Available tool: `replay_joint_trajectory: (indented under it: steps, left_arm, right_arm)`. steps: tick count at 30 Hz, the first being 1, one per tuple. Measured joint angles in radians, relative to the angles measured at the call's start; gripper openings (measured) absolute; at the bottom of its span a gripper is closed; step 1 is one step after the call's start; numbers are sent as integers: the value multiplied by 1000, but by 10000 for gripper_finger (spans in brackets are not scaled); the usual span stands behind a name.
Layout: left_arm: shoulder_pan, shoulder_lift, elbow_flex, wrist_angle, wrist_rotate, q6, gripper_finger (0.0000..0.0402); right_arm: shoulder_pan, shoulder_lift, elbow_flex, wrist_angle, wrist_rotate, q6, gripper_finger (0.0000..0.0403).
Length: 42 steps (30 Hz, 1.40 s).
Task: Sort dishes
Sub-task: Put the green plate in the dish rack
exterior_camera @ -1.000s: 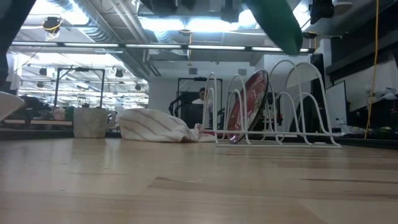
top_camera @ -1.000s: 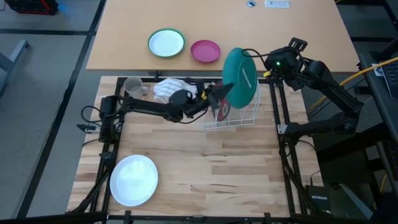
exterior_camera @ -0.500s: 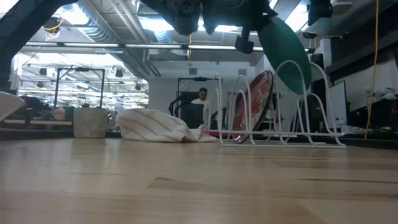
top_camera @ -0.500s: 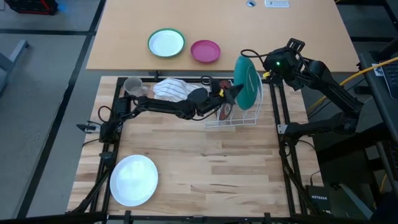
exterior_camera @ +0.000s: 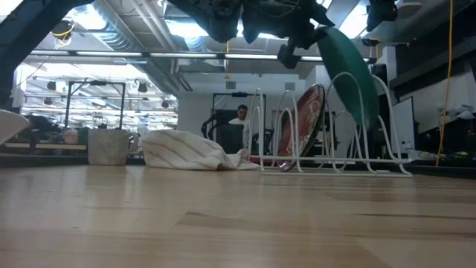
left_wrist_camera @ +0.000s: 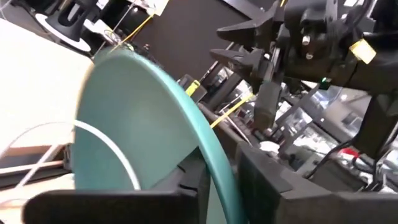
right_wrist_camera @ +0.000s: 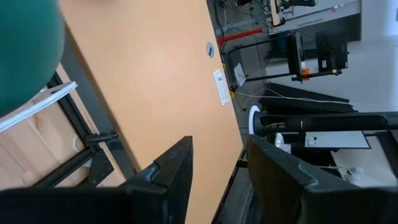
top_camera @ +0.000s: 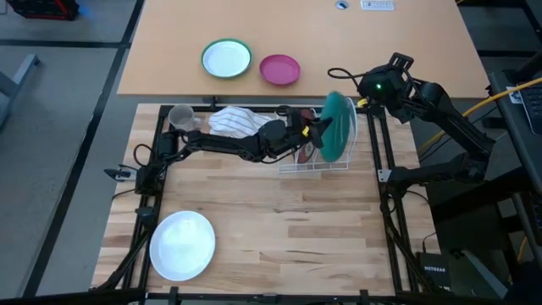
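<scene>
Two surfaces are shown in the high view: a butcher-block worktable [top_camera: 279, 229] and, beyond it, a tan table [top_camera: 406, 42] bearing a small green-rimmed plate [top_camera: 226, 59] and a pink bowl [top_camera: 279, 69]. A white wire rack [top_camera: 318, 152] is placed at the far edge of the worktable. The left gripper [top_camera: 315, 130] is extended across to the rack and is opening on the rim of the dark green plate [top_camera: 337, 127], which is held nearly on edge above the rack's slots. The right gripper [top_camera: 366, 85] is parked just beyond the rack; its fingers are set apart with nothing between them. A white plate [top_camera: 181, 244] lies at the near left corner. A cup [top_camera: 179, 117] and a striped cloth [top_camera: 237, 121] are found beside the left arm.

At table level, the green plate is seen tilted, its lower edge among the rack's hoops but not seated. A red-brown plate [exterior_camera: 296, 126] is already stood in an adjacent slot.

From the left wrist, the green plate's rim is seen loosely between the fingers, a rack wire crossing its face.

From the right wrist, the open fingers [right_wrist_camera: 168, 174] and a corner of the green plate are seen.

Risk: if released while tilted, the plate is likely to fall against the red-brown plate or ride over a hoop. Contact with the nearby right gripper is also possible.
</scene>
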Motion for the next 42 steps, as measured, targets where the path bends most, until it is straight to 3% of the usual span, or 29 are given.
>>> replay_joint_trajectory:
  steps: [10,18,25,31,35,42]
  left_arm:
    - [11,0,0,-4,0,35,133]
    - [30,0,0,-9,-16,7,102]
    - [62,0,0,4,-52,-53,76]
    - [90,0,0,4,-59,-138,75]
    - [96,0,0,27,-64,-165,75]
    - [99,-2,0,53,-186,-166,75]
  right_arm:
    - [0,0,0,0,-26,0,154]
    - [0,0,0,0,-38,49,154]
    - [0,0,-1,-12,-198,236,154]
    - [1,0,-96,-17,-354,335,154]
    - [1,4,-212,7,-326,335,154]
    - [0,4,-359,107,-218,334,154]
